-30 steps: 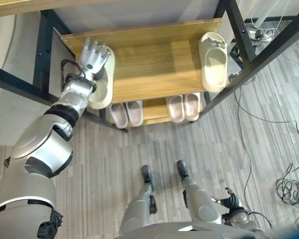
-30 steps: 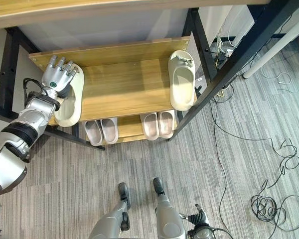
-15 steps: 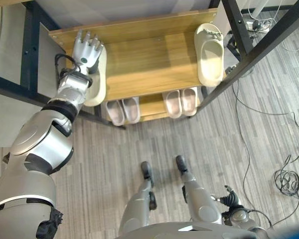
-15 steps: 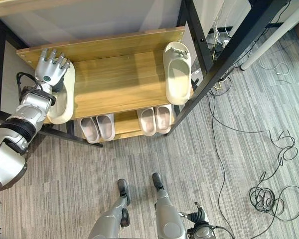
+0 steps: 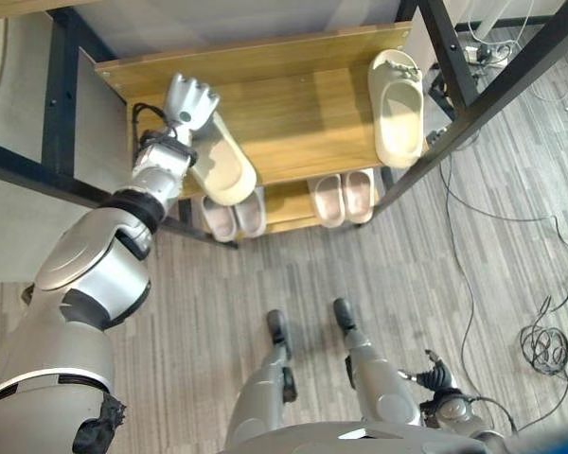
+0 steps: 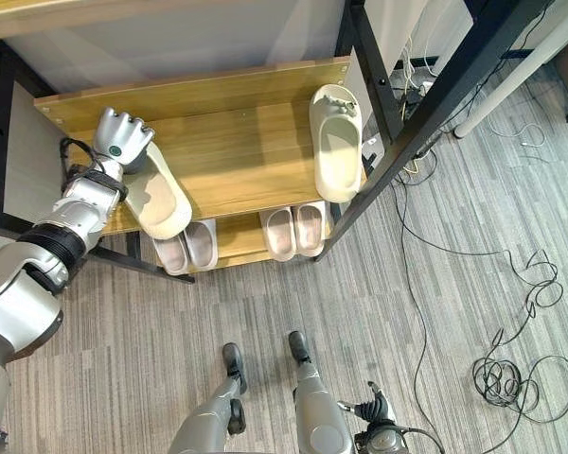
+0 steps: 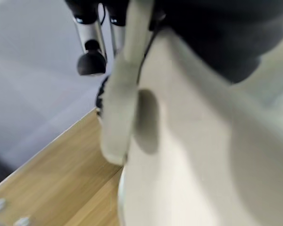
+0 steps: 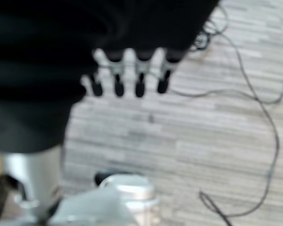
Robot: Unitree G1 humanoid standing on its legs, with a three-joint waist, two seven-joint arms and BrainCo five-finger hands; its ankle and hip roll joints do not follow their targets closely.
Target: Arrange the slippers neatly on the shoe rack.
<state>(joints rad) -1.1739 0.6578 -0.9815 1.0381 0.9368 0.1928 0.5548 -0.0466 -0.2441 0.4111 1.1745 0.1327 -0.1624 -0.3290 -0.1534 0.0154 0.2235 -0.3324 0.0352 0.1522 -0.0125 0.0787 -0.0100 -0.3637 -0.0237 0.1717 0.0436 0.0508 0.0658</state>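
Left eye view has the left hand [image 5: 190, 100] curled on a cream slipper [image 5: 221, 165], which slants toward the robot off the rack's wooden shelf [image 5: 303, 113]; its mate [image 5: 399, 106] lies well off toward the shelf's far end. The step looks like straightening; next, the held slipper needs turning parallel beside its mate; the right hand [image 8: 127, 75] hangs slack over the floor, holding nothing.

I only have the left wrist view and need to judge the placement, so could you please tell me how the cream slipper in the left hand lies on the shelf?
Observer: The cream foam slipper lies slanted at the left end of the upper wooden shelf, with its heel end reaching over the front edge. The left hand has its fingers curled on the toe end.
Operator: Thank you. Where is its partner?
Observer: The second cream foam slipper lies straight along the shelf's right end, well apart from the first.
Operator: Is the lower shelf occupied?
Observer: Yes, two pairs of pale pink slippers sit side by side there.
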